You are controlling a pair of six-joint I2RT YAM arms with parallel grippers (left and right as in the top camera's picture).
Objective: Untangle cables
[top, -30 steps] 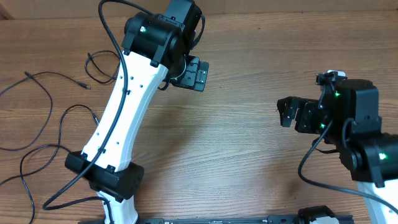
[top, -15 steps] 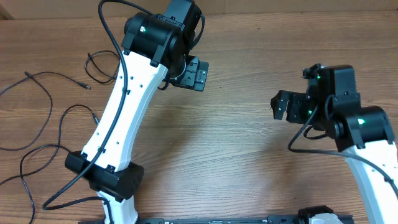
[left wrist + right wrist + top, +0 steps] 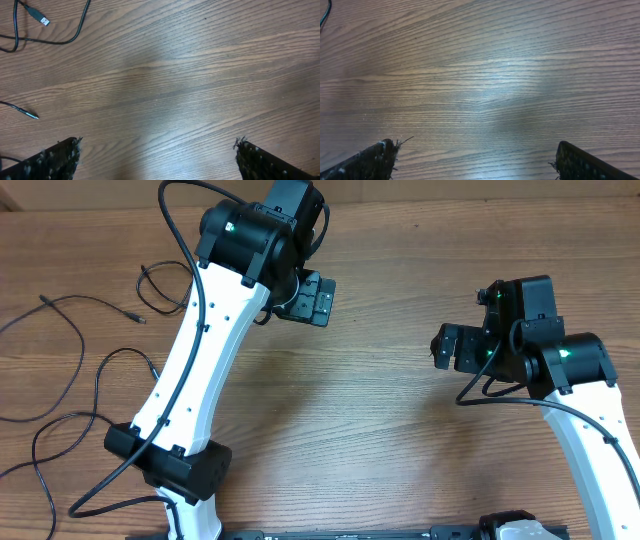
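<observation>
The thin black cords with small plug ends (image 3: 130, 313) sprawl down the left side of the overhead frame, well apart from both grippers. The left gripper (image 3: 312, 298) at top centre and the right gripper (image 3: 455, 350) at mid right hang wide open, empty, over the brown wood-grain table (image 3: 380, 430). I'd send the left one to a plug end and drag that strand clear, low and slow, so loops don't snag.

Overhead: the cables (image 3: 100, 303) run off the left edge, and my left arm (image 3: 195, 350) hides the strands where they reach it. Left wrist: only the fingertips (image 3: 60, 157) of my left end effector (image 3: 157, 145) show, cut by the bottom edge. The cord of the USB plug (image 3: 44, 21) leaves at top left. Right wrist: my right end effector (image 3: 475, 145) is likewise cropped. A dark sliver (image 3: 324, 15) in the top-left corner is too small to identify.
</observation>
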